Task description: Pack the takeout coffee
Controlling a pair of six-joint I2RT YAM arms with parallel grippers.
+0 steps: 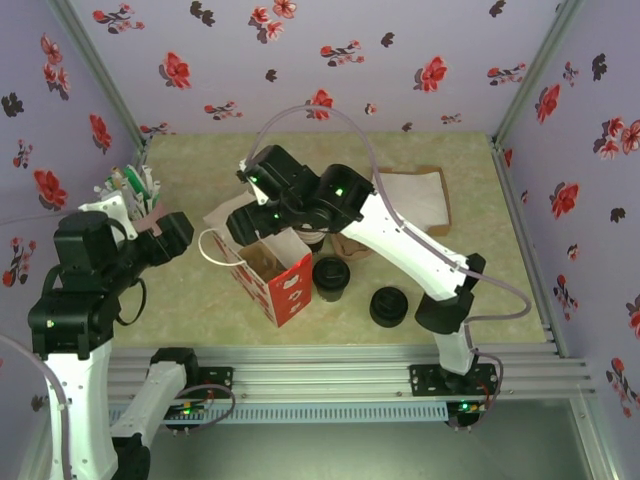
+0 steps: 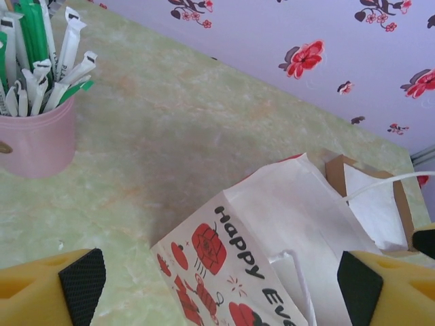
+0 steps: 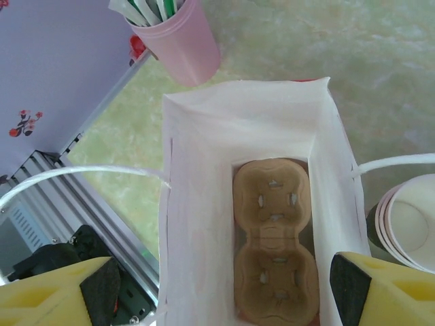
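Note:
A red-and-white paper bag (image 1: 268, 268) stands open at the table's middle. A brown two-well cup carrier (image 3: 275, 244) lies at the bottom of the bag (image 3: 197, 204), both wells bare. The takeout coffee (image 1: 331, 278), a cup under a black lid, stands just right of the bag on the table. My right gripper (image 1: 255, 218) hangs open over the bag's mouth, and its fingers (image 3: 224, 288) straddle the opening with nothing between them. My left gripper (image 1: 172, 238) is open to the left of the bag (image 2: 272, 258), and its jaws (image 2: 221, 285) hold nothing.
A pink cup of wrapped sticks (image 1: 128, 190) stands at the back left. A stack of lidless cream cups (image 3: 408, 224) sits right of the bag, under the right arm. A second black round thing (image 1: 388, 307), likely lids, lies front right. Flat white bags (image 1: 415, 195) lie at the back right.

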